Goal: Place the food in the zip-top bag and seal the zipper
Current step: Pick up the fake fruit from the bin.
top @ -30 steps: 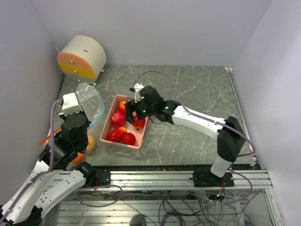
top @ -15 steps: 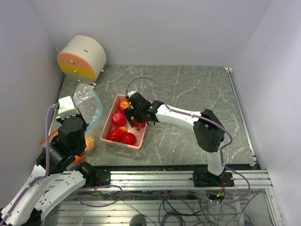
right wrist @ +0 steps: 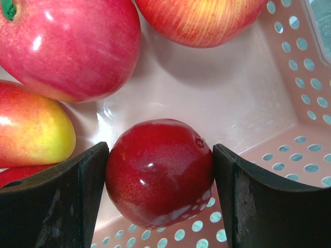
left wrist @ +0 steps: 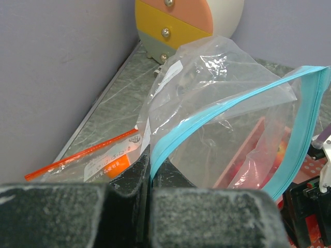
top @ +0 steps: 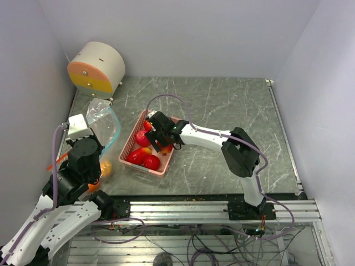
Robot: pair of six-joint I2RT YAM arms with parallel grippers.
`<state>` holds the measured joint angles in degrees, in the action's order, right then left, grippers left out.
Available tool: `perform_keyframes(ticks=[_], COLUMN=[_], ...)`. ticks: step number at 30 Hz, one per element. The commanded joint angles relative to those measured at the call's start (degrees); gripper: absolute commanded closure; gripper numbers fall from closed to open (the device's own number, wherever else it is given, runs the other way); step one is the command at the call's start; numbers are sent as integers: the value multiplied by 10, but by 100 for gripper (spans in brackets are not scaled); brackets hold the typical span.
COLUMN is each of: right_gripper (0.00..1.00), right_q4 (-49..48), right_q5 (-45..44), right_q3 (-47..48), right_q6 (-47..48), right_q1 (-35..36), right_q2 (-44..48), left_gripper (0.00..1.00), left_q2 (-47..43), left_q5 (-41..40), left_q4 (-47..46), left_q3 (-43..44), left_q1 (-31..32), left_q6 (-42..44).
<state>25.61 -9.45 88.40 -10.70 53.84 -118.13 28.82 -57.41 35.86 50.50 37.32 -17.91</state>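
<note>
The zip-top bag (top: 104, 121) stands open at the table's left, its teal zipper (left wrist: 222, 111) arching across the left wrist view. My left gripper (left wrist: 150, 161) is shut on the zipper strip at the bag's near edge. My right gripper (right wrist: 160, 152) reaches down into the pink basket (top: 168, 159), and its two pads touch both sides of a glossy dark red apple (right wrist: 158, 181). More food lies beside it: a red apple (right wrist: 72, 46), a striped red apple (right wrist: 201, 18) and a yellow-red fruit (right wrist: 31, 129). From above, my right gripper (top: 157, 138) hides part of the basket.
A round cream, pink and yellow drawer box (top: 97, 69) stands at the back left corner. A second flat bag with an orange strip (left wrist: 83, 155) lies under the left gripper by the wall, with an orange fruit (top: 105, 168) near it.
The right arm swung left and lowered into the basket; its jaws widened, then came in against the dark red apple. The left gripper kept its hold on the bag and shifted slightly.
</note>
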Motion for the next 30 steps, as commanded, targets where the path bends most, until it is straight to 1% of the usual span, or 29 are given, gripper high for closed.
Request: perform_keyframes(ticks=[1, 3, 5, 8, 14, 19, 22, 26, 28, 30], right_gripper=[58, 61, 62, 62, 62, 62, 62, 62, 62, 62], right_q4=[17, 19, 16, -13, -144, -284, -371, -456, -505, -540], right_q5=[-10, -14, -12, 28, 190, 331, 413, 485, 506, 505], right_q3=[1, 5, 8, -1, -79, -136, -149, -139, -136, -139], right_q6=[0, -1, -3, -2, -5, -38, -68, -120, -153, -173], right_q1=[-1, -1, -1, -1, -1, -1, -1, -1, -1, -1], right_q2=[10, 20, 58, 116, 263, 340, 351, 321, 301, 282], left_gripper=[93, 93, 93, 93, 93, 93, 93, 93, 93, 93], left_q2=[-2, -2, 1, 12, 31, 44, 47, 46, 46, 44], left_q5=[0, 3, 8, 18, 59, 102, 123, 150, 159, 170], left_q4=[-5, -5, -6, -8, -21, -42, -52, -66, -72, -77], left_q3=[-3, -2, -2, -3, 0, -8, -13, -20, -23, -25], left_q1=[-3, -2, -2, -2, -2, -2, -2, -3, -2, -2], left_q6=[-5, -7, -8, -13, -29, -49, -63, -75, -82, -89])
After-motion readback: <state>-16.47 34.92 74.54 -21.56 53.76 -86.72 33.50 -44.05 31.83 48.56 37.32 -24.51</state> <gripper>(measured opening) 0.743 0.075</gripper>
